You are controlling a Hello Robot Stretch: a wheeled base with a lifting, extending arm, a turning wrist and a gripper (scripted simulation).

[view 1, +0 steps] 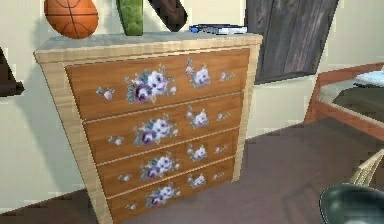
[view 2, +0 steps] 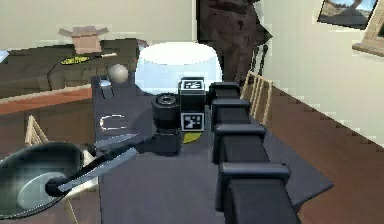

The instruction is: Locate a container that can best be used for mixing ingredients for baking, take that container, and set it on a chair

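Note:
A dark round bowl (view 2: 30, 178) with a greenish inside sits low at the arm side view's left, by a wooden chair back (view 2: 38, 130); its rim (view 1: 356, 204) also shows at the forward view's bottom right. The arm rises over a dark table (view 2: 290, 165), and my gripper (view 2: 88, 170) reaches left with its thin fingers (view 2: 115, 160) ending at that bowl. The gripper holds it. A large white lamp (view 2: 178, 66) stands farther out on the table.
Ahead stands a wooden dresser (view 1: 150, 110) with flowered drawers, a basketball (view 1: 70, 15) and a green object (view 1: 130, 15) on top. A bed (view 1: 350, 95) lies at the right. On the table is a small beige ball; beside the table are a cardboard box (view 2: 83, 38) and another chair (view 2: 260, 95).

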